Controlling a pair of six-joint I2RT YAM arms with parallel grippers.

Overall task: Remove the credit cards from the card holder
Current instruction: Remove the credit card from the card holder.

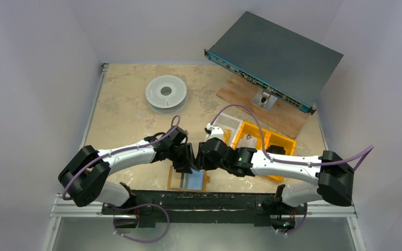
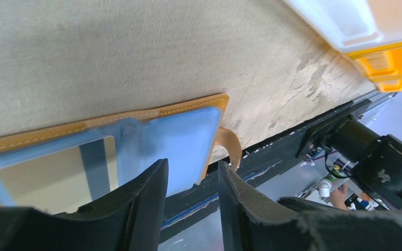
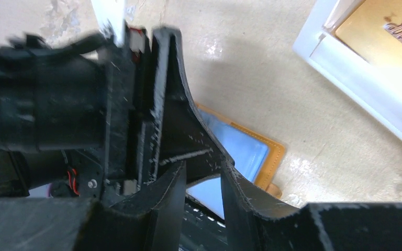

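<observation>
**Item: card holder** [image 2: 188,108]. Mustard-orange, flat, stitched edge. Lies on the counter [image 2: 110,52] at its near edge, midway between the two arms. The strap tab [image 2: 231,145] curls off the side towards the counter's edge.

**Contents:**
- A blue card [image 2: 183,138] lies across the holder's face.
- A second card [image 2: 57,180], blue-bordered with a pale face and a dark stripe, sits beside it and is partly overlapped by it.
- Whether either card is still tucked into a pocket cannot be told.

**Left tool** [image 2: 192,201]. Fingers apart with nothing between them. Poised over the near edge of the blue card.

**Right tool** [image 3: 201,201]. Fingers partly apart, with no object seen gripped. It hangs close over the holder's corner, nose to nose with the left tool.

**Surroundings:**
- Orange bins [image 1: 272,140] sit beyond the right arm, with a white tray [image 3: 356,68] next to them.
- Farther back stand a grey spool [image 1: 166,94] and a network switch [image 1: 275,55] propped over a wooden board [image 1: 241,94].

**Step, as judged:** extraction is under way, since both cards remain over the holder and neither has been set aside on the counter.

**Next move, as judged:** the left tool needs to pinch the blue card's free edge. It should then draw the card off along the counter while the right tool pins the holder so it does not slide with the card.
</observation>
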